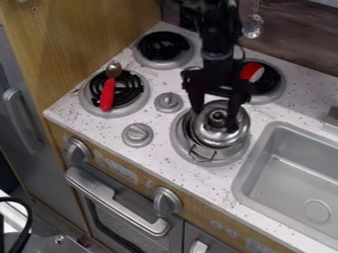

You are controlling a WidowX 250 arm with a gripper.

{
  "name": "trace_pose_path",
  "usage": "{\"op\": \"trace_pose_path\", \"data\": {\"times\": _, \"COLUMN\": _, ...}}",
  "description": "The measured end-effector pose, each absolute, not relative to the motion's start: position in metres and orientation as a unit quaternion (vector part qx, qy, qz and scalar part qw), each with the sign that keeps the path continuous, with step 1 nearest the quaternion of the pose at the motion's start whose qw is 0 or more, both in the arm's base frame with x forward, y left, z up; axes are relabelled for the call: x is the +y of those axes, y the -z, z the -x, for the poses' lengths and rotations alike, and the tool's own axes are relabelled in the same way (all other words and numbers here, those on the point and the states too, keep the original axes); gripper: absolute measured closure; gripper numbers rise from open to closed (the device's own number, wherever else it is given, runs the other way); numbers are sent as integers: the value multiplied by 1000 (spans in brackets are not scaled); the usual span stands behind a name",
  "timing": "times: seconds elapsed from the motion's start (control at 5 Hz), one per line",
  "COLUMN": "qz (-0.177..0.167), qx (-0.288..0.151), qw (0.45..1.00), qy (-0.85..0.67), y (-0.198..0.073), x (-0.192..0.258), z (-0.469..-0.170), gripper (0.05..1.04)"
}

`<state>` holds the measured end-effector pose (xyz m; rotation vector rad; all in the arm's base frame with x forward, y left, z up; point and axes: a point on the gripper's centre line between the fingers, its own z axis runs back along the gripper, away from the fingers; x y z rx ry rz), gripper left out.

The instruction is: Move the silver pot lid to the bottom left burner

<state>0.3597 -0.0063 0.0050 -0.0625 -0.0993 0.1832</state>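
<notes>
The black gripper [214, 117] hangs over the bottom right burner, its fingers apart on either side of the lid's knob and not closed on it. Beneath it, the silver pot lid [223, 137] lies on a small metal pot [212, 152], whose wire handle points to the front. That pot stands on the bottom right burner [180, 140]. On the bottom left burner [87, 100], a spoon with a red handle [107, 94] lies across the black coil.
Behind are the top left burner [163, 47] and the top right burner [276, 86], where a red and white object [252, 71] is partly behind the arm. Two knobs [169, 102] [137, 134] stand between the front burners. A sink [243, 173] lies right.
</notes>
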Motion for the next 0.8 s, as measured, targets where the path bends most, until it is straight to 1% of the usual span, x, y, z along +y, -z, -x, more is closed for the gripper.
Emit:
{"op": "trace_pose_path", "data": {"times": 0.2, "qz": 33, "qx": -64, "qw": 993, "qy": -91, "y": -13, "x": -6, "z": -370, "gripper": 87}}
{"op": "trace_pose_path", "data": {"times": 0.6, "qz": 22, "qx": -34, "qw": 994, "qy": -105, "y": 5, "x": 3, "z": -364, "gripper": 87}}
{"op": "trace_pose_path", "data": {"times": 0.8, "qz": 14, "qx": -21, "qw": 993, "qy": -115, "y": 9, "x": 9, "z": -357, "gripper": 125}}
